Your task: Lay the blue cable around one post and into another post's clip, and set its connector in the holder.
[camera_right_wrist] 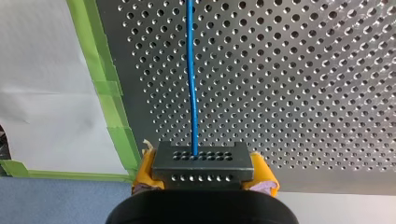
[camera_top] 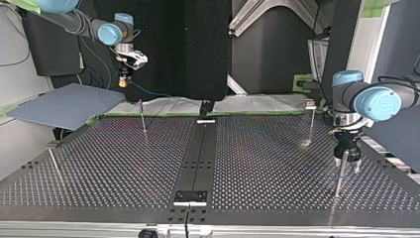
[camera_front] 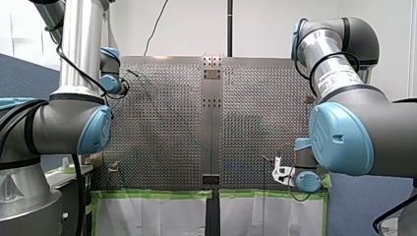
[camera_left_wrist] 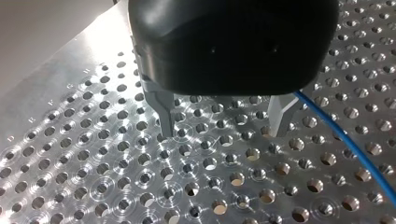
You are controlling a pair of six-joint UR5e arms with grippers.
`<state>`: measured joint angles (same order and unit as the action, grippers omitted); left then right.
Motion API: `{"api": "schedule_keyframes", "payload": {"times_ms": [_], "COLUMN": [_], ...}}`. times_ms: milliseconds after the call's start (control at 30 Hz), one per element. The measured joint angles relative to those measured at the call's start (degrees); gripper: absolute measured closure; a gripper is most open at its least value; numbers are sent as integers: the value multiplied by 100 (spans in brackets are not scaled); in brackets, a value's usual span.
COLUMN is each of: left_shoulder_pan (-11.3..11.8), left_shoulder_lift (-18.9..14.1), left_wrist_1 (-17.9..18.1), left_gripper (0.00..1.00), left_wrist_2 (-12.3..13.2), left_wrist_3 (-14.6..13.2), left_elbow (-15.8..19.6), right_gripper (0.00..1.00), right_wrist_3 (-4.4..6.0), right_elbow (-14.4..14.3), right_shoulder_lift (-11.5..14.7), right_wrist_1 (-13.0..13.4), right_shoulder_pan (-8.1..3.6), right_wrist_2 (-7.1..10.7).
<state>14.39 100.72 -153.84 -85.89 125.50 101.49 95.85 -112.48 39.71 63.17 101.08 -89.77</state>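
Observation:
My right gripper (camera_right_wrist: 204, 171) has its yellow pads (camera_right_wrist: 145, 169) shut on a black connector block (camera_right_wrist: 201, 156). The blue cable (camera_right_wrist: 191, 84) leaves the block and runs ahead over the perforated table (camera_right_wrist: 303, 93). In the top view this gripper (camera_top: 123, 82) hangs above the table's far left corner, beyond a thin post (camera_top: 142, 119). My left gripper (camera_left_wrist: 224, 126) stands open just above the plate, nothing between its metal fingers (camera_left_wrist: 166, 114). The cable (camera_left_wrist: 345, 144) passes outside one finger. In the top view it (camera_top: 347, 166) hovers by a near-right post (camera_top: 339, 176).
Two more posts stand at the top view's near left (camera_top: 54, 163) and far right (camera_top: 311, 121). A black bracket (camera_top: 190, 197) sits on the dark centre strip at the near edge. Green tape (camera_right_wrist: 109, 107) and white sheeting line the table's edge by my right gripper.

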Motion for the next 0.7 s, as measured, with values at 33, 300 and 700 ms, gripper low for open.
{"api": "schedule_keyframes", "payload": {"times_ms": [33,300,700], "left_shoulder_pan": [-2,-32,66], "left_shoulder_lift": [-1,-3,-5], "left_wrist_1": [-4,-46,-30], "left_gripper": [0,0,0], "left_wrist_2": [4,15,16], "left_wrist_3": [0,130,569], "left_elbow": [1,2,6], "right_gripper": [100,100,100], "right_wrist_3": [-1,-11,-20], "right_elbow": [-5,-15,-15], "right_shoulder_lift": [0,-1,-1], "right_wrist_1": [9,52,47], "right_shoulder_pan": [1,22,53], "right_wrist_2": [2,87,117]}}
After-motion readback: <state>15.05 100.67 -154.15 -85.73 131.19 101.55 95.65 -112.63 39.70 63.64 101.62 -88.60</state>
